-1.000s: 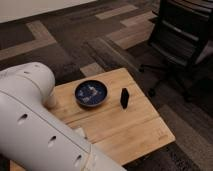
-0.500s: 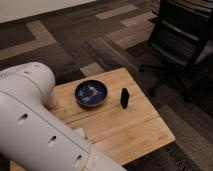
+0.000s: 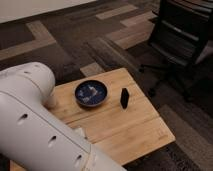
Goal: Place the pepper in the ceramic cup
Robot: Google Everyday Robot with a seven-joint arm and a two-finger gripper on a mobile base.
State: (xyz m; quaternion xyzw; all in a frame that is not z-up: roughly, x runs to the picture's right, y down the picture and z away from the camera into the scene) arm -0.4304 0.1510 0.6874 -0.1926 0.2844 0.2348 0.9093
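The pepper is out of view, and so is the ceramic cup. My gripper is outside the picture and it is shut; whether it holds anything cannot be told. Only the big white arm housing [image 3: 35,120] shows, filling the lower left and hiding the left part of the wooden table [image 3: 125,130].
A dark blue shallow bowl [image 3: 91,93] sits near the table's far side. A small black upright object [image 3: 124,98] stands just right of it. A black office chair [image 3: 182,40] stands on the carpet at the back right. A pale scrap [image 3: 80,133] peeks out at the arm's edge.
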